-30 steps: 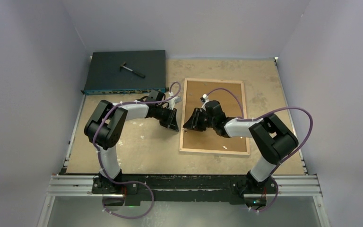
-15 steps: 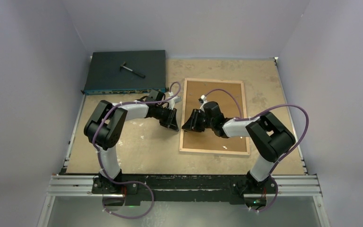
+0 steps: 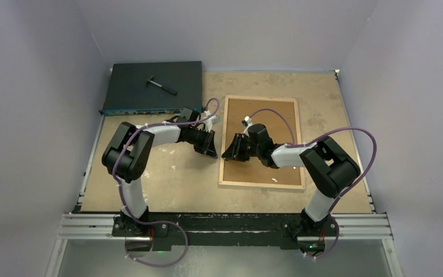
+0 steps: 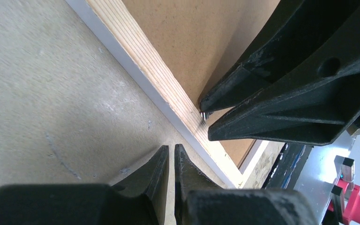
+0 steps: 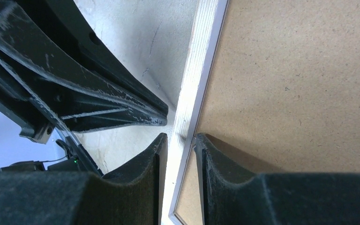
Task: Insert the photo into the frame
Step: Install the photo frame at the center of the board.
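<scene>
The frame (image 3: pixel 262 185) lies back up on the table, its light wood rail (image 4: pixel 140 61) around a brown backing board (image 3: pixel 277 115). My right gripper (image 5: pixel 180 137) is part open at the inner edge of the frame's left rail (image 5: pixel 204 47). My left gripper (image 4: pixel 171 149) is shut with nothing in it. Its tips rest on the table just left of that rail, facing the right gripper (image 3: pixel 226 154). The right fingers (image 4: pixel 286 117) take up the right part of the left wrist view. The photo is hidden.
A flat dark box (image 3: pixel 153 98) sits at the back left with a small hammer-like tool (image 3: pixel 161 85) on top. Grey walls close in the table on three sides. A metal rail (image 3: pixel 225 226) carrying the arm bases runs along the near edge.
The right arm has shifted a little to the left, with its jaws still part open at the inner edge of the frame's rail. The left wrist has edged slightly back; its jaws stay shut.
</scene>
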`<act>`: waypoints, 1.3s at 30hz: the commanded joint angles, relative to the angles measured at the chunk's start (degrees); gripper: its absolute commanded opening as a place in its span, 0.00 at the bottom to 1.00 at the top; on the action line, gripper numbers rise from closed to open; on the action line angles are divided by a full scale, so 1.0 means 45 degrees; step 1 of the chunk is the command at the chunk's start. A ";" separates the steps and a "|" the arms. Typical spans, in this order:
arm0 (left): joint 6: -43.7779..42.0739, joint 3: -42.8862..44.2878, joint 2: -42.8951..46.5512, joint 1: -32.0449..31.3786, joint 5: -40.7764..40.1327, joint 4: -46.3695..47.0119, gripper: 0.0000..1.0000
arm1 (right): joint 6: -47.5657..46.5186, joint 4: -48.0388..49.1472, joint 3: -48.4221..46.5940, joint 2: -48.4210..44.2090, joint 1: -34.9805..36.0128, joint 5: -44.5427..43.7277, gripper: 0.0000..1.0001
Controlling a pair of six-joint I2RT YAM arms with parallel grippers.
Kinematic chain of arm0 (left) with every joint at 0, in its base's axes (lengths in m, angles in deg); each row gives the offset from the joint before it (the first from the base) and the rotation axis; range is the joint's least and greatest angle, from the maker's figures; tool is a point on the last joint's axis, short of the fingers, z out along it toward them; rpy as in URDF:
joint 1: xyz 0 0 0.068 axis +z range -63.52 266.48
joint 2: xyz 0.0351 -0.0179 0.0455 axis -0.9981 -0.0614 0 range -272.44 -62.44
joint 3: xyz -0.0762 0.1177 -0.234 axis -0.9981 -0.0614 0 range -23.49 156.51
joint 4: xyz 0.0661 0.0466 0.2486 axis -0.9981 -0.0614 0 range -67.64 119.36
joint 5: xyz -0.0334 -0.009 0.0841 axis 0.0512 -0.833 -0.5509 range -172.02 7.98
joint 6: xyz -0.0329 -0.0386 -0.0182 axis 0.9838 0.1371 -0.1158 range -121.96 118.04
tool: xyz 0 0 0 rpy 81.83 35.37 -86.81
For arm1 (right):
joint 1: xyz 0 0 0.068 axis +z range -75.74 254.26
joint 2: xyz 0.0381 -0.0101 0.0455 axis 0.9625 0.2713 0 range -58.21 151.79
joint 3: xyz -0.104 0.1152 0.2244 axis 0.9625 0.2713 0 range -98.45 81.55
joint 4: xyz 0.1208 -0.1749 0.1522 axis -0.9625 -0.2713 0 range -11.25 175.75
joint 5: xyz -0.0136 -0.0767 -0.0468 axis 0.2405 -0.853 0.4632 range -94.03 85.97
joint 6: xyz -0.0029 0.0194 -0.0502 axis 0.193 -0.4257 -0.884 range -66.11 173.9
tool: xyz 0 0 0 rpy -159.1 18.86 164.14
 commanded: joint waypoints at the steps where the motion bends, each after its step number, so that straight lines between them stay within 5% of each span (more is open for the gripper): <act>1: -0.0120 0.0717 0.0619 0.0378 0.0020 -0.0049 0.07 | -0.0292 -0.0339 -0.0463 0.0164 0.0073 0.0423 0.31; 6: 0.0041 0.1283 0.0558 0.0644 -0.0154 -0.0079 0.15 | -0.0303 -0.0339 -0.0278 0.0080 0.0068 0.0617 0.31; 12: 0.0759 0.2052 0.0328 0.0690 -0.0553 0.0700 0.37 | -0.0350 -0.1049 -0.0919 -0.0407 -0.0085 0.0856 0.38; 17: 0.1283 0.2903 -0.0419 0.0684 -0.0919 0.1175 0.38 | -0.0848 -0.2062 -0.2577 -0.1258 -0.1685 0.0190 0.52; 24: 0.2449 0.3291 -0.1470 0.0690 -0.1143 0.2402 0.35 | -0.1254 -0.1935 -0.4241 -0.0602 -0.4052 -0.0551 0.54; 39: 0.2673 0.3139 -0.2288 0.0673 -0.1002 0.3098 0.21 | -0.2108 -0.1889 -0.8787 0.4615 -0.4224 -0.0538 0.50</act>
